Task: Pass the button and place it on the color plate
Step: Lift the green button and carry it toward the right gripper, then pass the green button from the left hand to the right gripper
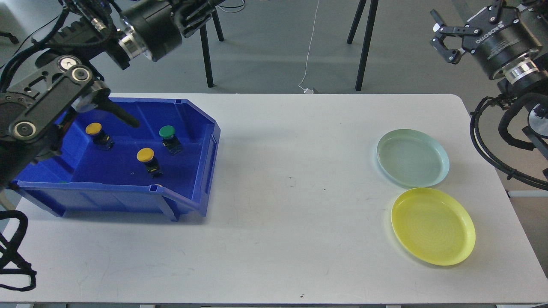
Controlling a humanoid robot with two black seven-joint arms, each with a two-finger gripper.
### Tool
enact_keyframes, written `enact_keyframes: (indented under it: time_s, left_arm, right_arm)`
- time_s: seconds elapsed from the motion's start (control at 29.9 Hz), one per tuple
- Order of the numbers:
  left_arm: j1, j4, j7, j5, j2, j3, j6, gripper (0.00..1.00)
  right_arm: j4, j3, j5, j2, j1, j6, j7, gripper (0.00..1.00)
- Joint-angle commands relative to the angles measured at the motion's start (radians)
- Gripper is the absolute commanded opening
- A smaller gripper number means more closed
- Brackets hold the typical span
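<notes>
You were looking down at a white desk (274, 239). At its left sat a blue bin (128, 196) holding three push buttons, all apart from one another: a yellow button (94, 128) at far left, another yellow button (146, 155) nearer and to its right, and a green button (167, 132) farthest right. At the desk's right lay a pale green plate (413, 158) and, just near of it, a yellow plate (433, 226). Your left claw (197, 15) hung beyond the bin, too dark to tell whether its fingers were parted. Your right claw (441, 36), raised beyond the desk's far right corner, had fingers apart, holding nothing.
</notes>
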Motion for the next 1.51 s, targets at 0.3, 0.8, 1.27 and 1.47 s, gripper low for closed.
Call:
enact_keyframes:
  time_s: [0.3, 0.8, 1.27, 1.47]
  left_arm:
    - [0.007, 0.14, 0.002, 0.223, -0.263, 0.041, 0.041, 0.36]
    - [0.002, 0.135, 0.006, 0.223, -0.285, 0.065, 0.069, 0.36]
    - [-0.002, 0.126, 0.006, 0.223, -0.285, 0.067, 0.064, 0.36]
    - [0.001, 0.126, 0.008, 0.223, -0.283, 0.067, 0.061, 0.37]
  right_arm:
    - [0.204, -0.131, -0.149, 0.04, -0.018, -0.042, -0.001, 0.95]
    - [0.193, -0.139, -0.191, 0.106, -0.004, -0.088, -0.001, 0.58]
    - [0.178, -0.125, -0.192, 0.14, -0.004, -0.099, 0.004, 0.36]
    - [0.18, -0.127, -0.192, 0.14, -0.004, -0.096, 0.004, 0.23]
